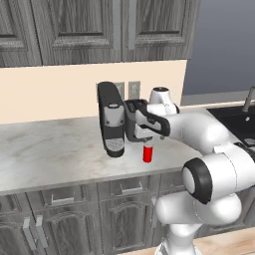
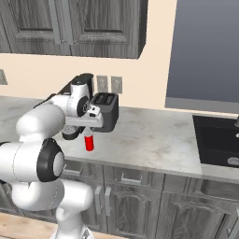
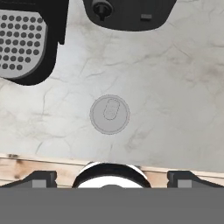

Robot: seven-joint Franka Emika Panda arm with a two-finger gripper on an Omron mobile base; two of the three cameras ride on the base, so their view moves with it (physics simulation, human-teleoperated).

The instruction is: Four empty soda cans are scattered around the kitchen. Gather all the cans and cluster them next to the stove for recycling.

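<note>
The gripper [image 3: 112, 181] hangs straight above the red can [image 1: 147, 153], jaws spread wide and holding nothing, likely lined up for a top-down grasp; the can stands upright near the counter [image 1: 50, 149] edge, coffee machine [image 1: 111, 119] at its ten o'clock in the hand view.

**A home kitchen**

Grey wood-grain cabinets [image 1: 74, 30] hang above a pale marble tabletop [image 1: 45, 149], with matching drawers below. A black coffee machine [image 1: 110, 119] and a toaster [image 2: 106, 111] stand against the beige wall; a black sink [image 2: 217, 140] is set in at the right.
</note>
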